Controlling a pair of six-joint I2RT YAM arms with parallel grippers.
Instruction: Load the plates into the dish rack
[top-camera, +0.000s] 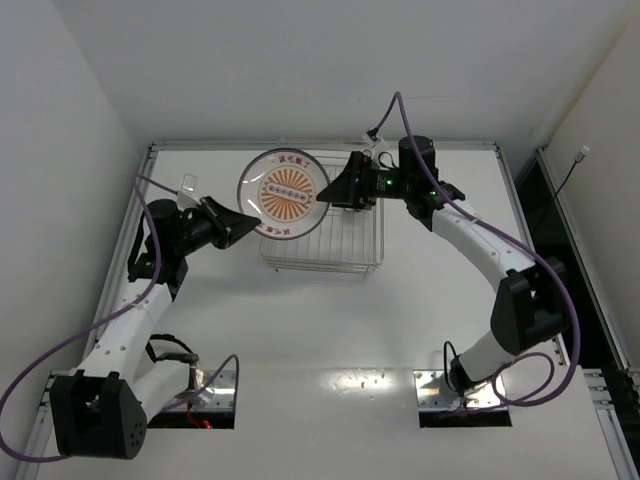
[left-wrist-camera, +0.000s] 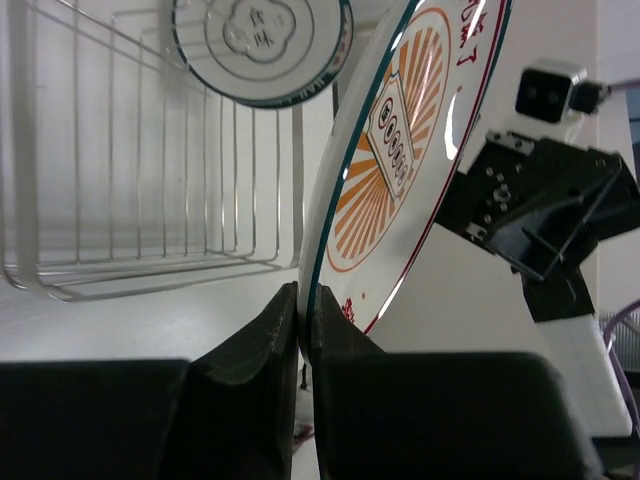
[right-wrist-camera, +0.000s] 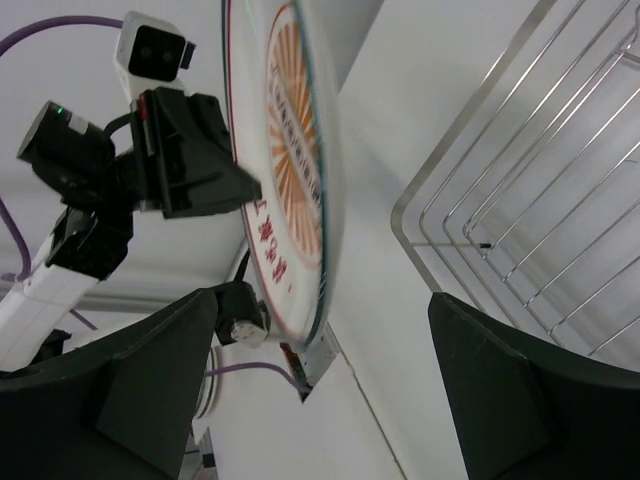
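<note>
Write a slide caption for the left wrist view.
Left tool shut on the rim of a round white orange-rayed ceramic plate beside the silver wire dish rack.

Robot lab: white-walled table (top-camera: 330, 330), two bolted arms (top-camera: 120, 335).

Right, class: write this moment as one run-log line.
left gripper: shut on rim of orange plate | right gripper: open, straddling its other edge | plate: face up, raised at rack far-left corner | loaded: not yet
</note>
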